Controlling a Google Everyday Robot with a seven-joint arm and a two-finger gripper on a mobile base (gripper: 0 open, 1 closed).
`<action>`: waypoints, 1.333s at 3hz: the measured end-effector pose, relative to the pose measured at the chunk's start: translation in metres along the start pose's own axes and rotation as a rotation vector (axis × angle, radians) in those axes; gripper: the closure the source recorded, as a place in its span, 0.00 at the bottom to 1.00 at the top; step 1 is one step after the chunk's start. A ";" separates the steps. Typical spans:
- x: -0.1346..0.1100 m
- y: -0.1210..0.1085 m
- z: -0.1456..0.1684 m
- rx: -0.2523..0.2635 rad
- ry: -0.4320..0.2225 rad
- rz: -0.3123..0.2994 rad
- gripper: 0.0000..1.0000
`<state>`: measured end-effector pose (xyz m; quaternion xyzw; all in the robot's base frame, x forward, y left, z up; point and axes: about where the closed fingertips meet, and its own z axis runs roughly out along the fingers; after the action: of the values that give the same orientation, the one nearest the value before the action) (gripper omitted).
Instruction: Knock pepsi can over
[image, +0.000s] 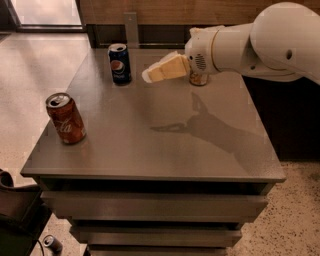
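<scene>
Your tool (148, 76) hovers above the table (160, 150), just right of the pepsi can (120, 63), which stands upright at the far left. Clenched or released? Released. You're on the approach; next, sweep left into the can's side.

Cream end effector (151, 75) near dark blue pepsi can (120, 64); red can (66, 119); grey table (165, 150).

The pepsi can (120, 63) is set near the far left corner of the surface (125, 150), with the gripper (149, 76) held just to its right. A cola can (66, 119) is placed by the left edge.
</scene>
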<state>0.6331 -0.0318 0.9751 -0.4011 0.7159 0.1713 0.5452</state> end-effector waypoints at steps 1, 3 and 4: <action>-0.005 -0.001 0.013 -0.005 -0.017 -0.008 0.00; -0.006 0.000 0.055 -0.018 -0.071 -0.004 0.00; -0.001 0.001 0.078 -0.024 -0.086 0.009 0.00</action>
<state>0.6824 0.0219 0.9488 -0.3968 0.6915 0.1994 0.5697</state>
